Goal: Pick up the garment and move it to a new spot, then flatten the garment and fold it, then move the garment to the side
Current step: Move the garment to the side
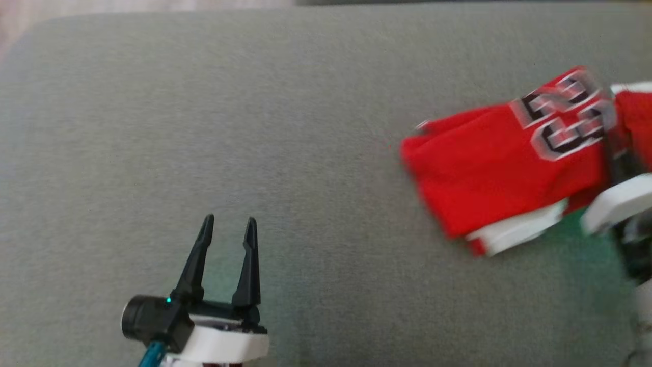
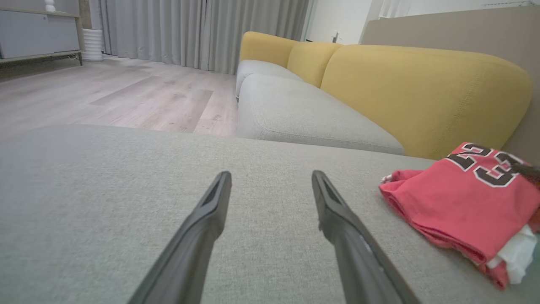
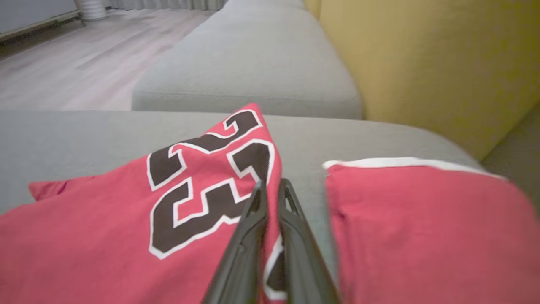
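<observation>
At the right side of the grey cushion (image 1: 254, 102), the right claw (image 3: 273, 183) has its two dark fingers pressed together on the red shirt (image 1: 489, 178). They pinch a strip of cloth just beside the black and white number. The shirt lies folded into a thick bundle on the cushion, with the number toward its far end and a white layer showing at its near edge. To the right of the pinched part lies a second red fold with a white border, and a narrow strip of cushion shows between the two. Well apart, at the near left, the left claw (image 1: 229, 220) has its fingers spread wide and empty over bare cushion. Beyond the cushion are a sofa (image 2: 422, 84) with a grey seat and yellow back, a pale wooden floor (image 2: 126, 93) and grey curtains (image 2: 190, 29).
</observation>
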You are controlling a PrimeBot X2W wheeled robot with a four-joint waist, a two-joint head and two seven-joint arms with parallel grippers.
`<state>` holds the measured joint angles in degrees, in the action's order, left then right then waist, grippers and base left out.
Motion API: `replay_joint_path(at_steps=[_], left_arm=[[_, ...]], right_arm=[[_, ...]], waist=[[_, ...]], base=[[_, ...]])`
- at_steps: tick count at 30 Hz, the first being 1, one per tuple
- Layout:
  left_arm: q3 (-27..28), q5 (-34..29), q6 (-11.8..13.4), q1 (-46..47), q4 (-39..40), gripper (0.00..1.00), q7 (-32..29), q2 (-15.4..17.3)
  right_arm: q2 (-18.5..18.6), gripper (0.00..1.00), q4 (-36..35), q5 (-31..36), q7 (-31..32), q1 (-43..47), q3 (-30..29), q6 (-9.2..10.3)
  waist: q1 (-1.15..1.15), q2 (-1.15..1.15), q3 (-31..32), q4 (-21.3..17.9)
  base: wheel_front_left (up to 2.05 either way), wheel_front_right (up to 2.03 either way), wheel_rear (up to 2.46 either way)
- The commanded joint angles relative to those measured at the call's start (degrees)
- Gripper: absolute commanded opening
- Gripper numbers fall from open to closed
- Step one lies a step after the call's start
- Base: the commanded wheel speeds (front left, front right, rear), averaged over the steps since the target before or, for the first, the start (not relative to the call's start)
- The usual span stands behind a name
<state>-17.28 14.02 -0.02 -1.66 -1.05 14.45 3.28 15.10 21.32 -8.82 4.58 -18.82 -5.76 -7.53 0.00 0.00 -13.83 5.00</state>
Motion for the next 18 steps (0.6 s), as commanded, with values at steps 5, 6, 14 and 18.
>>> replay_joint_path(at_steps=[5,6,14,18], left_arm=[[2.0,-0.9,-0.9,4.4,1.9,1.0,0.5,-0.4],[2.0,-1.1,-1.1,5.1,1.9,1.0,0.5,-0.4],[2.0,-1.3,-2.1,8.9,0.9,1.0,0.5,-0.4],[1.9,-0.9,-2.1,9.8,-0.2,1.0,0.5,-0.4]], right_arm=[[6.5,0.0,-7.8,1.1,3.0,-3.5,-4.4,0.04],[7.6,0.0,-9.0,1.1,3.8,-3.7,-5.7,0.04],[11.1,0.0,-19.2,3.0,11.5,-2.2,-17.7,0.04],[8.9,1.0,-22.1,5.9,12.7,-0.8,-20.3,0.04]], waist=[[0.0,0.0,-5.8,-3.8],[0.0,0.0,-6.6,-4.1],[0.0,0.0,-10.6,-4.7],[0.0,0.0,-10.1,-4.1]], base=[[0.0,0.0,0.0],[0.0,0.0,0.0],[0.0,0.0,0.0],[0.0,0.0,0.0]])
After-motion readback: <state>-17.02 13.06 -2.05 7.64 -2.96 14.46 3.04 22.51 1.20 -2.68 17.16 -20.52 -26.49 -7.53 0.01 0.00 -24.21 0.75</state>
